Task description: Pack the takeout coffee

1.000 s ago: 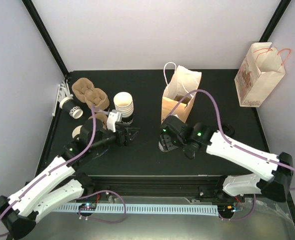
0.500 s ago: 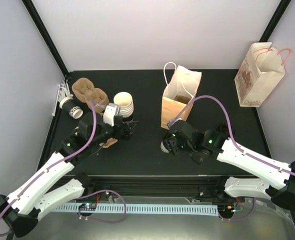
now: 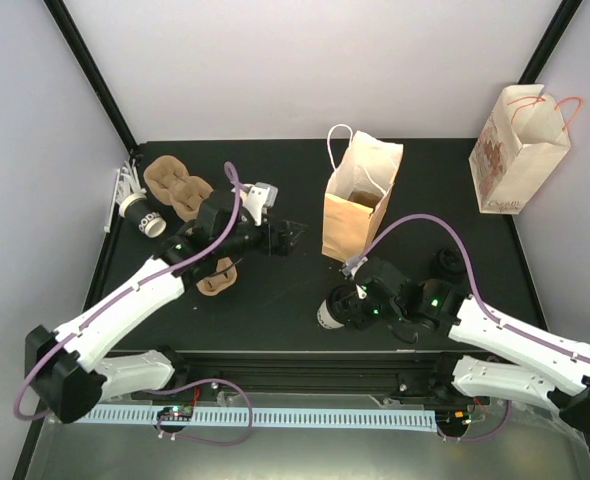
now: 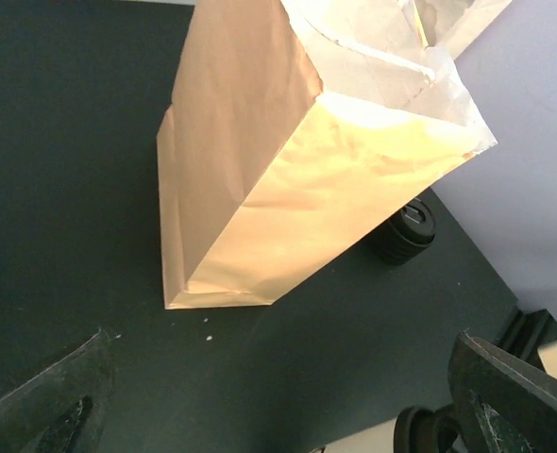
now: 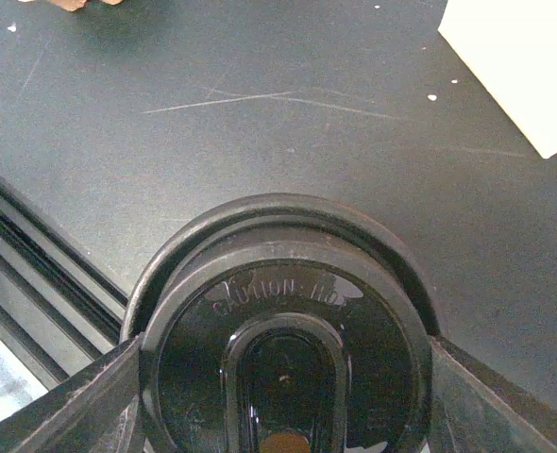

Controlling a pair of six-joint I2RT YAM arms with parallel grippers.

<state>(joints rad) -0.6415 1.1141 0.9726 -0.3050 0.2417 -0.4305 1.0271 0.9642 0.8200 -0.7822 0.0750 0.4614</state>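
Note:
My right gripper (image 3: 339, 308) is shut on a takeout coffee cup (image 3: 328, 314) with a black lid (image 5: 283, 344), held tilted just above the table near its front edge. Both fingers (image 5: 505, 415) press the lid's sides. The open brown paper bag (image 3: 360, 195) stands behind it. My left gripper (image 3: 281, 236) is open and empty, hovering left of the bag (image 4: 288, 160). A stack of black lids stands right of the bag and shows past it in the left wrist view (image 4: 406, 229). Another cup (image 3: 143, 215) lies at the far left.
Brown pulp carriers sit at the back left (image 3: 175, 185) and under my left arm (image 3: 218, 282). A white printed bag (image 3: 520, 150) stands off the table's back right corner. A black rail (image 5: 33, 283) runs along the near edge.
My left arm swung from the cup stack rightward toward the brown bag. My right gripper pulled the cup back from the bag toward the near edge.

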